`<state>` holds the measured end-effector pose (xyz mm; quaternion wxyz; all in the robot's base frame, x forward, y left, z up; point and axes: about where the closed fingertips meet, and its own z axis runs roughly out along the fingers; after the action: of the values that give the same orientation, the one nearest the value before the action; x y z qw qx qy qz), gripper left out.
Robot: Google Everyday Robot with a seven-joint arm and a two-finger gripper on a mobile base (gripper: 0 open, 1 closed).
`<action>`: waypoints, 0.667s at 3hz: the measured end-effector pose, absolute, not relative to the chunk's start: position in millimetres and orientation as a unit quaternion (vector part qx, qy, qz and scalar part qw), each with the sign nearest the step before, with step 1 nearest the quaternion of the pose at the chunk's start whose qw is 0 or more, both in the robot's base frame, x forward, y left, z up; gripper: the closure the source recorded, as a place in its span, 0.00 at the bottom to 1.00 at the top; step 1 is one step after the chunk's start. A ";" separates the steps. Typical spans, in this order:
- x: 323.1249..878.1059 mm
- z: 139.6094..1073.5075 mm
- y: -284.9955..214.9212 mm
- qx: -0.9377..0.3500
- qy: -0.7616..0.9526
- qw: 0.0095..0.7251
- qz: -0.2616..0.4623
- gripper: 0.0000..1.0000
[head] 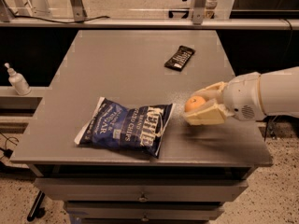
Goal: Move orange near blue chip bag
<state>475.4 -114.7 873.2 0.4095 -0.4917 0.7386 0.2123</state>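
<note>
Your gripper (200, 109) sits right of centre in the frame, its white arm (268, 96) reaching in from the right edge. Its fingers are clenched on the orange (195, 103), one above and one below. The orange is just right of the blue chip bag (126, 127), close to the bag's right edge but not touching it. The bag lies flat at lower centre of the grey table (121, 59). A black wrapped bar (179, 58) lies well apart at upper centre. A small bottle (17, 80) stands on the ledge at far left.
</note>
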 end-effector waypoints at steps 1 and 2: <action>471.2 853.8 -111.8 -0.488 0.740 0.402 0.230 1.00; 468.8 842.8 -110.1 -0.481 0.744 0.395 0.242 0.82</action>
<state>468.8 -110.1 842.8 0.3946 -0.4814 0.7443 0.2422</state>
